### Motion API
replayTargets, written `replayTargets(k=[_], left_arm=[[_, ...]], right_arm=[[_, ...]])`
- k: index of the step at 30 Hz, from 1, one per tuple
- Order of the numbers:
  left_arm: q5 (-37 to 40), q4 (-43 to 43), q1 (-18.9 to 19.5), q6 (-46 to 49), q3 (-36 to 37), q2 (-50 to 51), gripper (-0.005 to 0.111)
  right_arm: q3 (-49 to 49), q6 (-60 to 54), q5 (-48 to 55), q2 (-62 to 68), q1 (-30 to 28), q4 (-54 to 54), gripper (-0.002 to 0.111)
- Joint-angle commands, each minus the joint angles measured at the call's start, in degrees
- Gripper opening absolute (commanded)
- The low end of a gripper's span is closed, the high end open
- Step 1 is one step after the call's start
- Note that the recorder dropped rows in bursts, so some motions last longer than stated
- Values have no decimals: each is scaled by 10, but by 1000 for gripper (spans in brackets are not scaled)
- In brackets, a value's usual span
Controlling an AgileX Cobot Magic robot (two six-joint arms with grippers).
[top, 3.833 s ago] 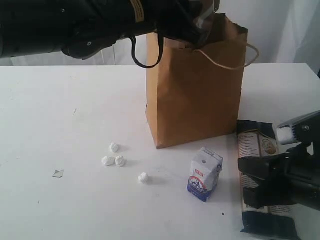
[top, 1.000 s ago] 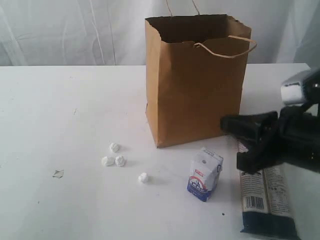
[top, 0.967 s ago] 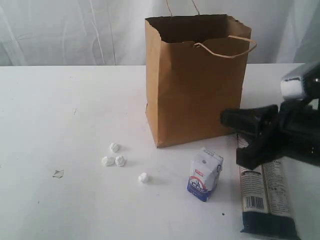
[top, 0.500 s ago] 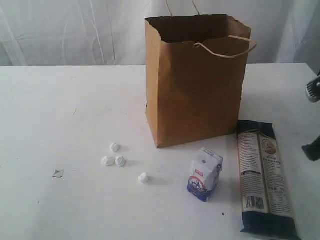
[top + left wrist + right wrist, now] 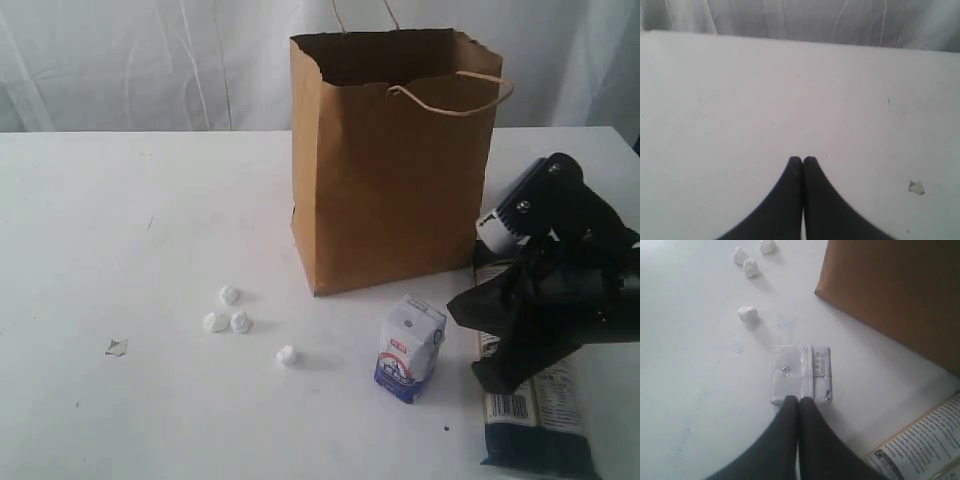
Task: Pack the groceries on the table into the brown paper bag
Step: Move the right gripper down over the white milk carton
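Brown paper bag (image 5: 390, 170) upright w/ mouth open nr table's (image 5: 120, 220) far edge, contents can't tell; small white-blue carton (image 5: 409, 348) & long dark noodle packet (image 5: 535, 430) outside it twd near edge; right gripper (image 5: 799, 400) pressed together, empty, by carton; left gripper (image 5: 802, 160) nearly shut, above bare table.

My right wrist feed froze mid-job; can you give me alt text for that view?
The shut right gripper hangs over the white table, tips at the edge of the carton. The bag stands beyond the carton, a packet lies beside it, and four white lumps sit apart.
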Motion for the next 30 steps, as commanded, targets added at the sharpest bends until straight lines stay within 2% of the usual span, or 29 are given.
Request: replayTargets(k=[1, 4, 9, 11, 16, 19, 25, 30], left_arm=[[16, 5, 1, -14, 23, -2, 0], [12, 4, 1, -22, 42, -2, 0], [-20, -10, 1, -101, 90, -2, 0], [-37, -18, 1, -123, 108, -2, 0], [-68, -101, 1, -129, 135, -2, 0], [-68, -115, 1, -128, 135, -2, 0], [-64, -16, 1, -100, 145, -2, 0], [-66, -12, 1, -101, 145, -2, 0]], right_arm=[[-2, -29, -5, 13, 1, 17, 5], [-2, -39, 21, 16, 1, 17, 21], [-2, -43, 28, 16, 1, 17, 63], [-2, -53, 23, 16, 1, 17, 70], [-2, -52, 23, 17, 1, 28, 70], [-2, -65, 22, 18, 1, 49, 70], [-2, -192, -14, 51, 20, 86, 70], [-2, -210, -9, 79, 43, 92, 70]])
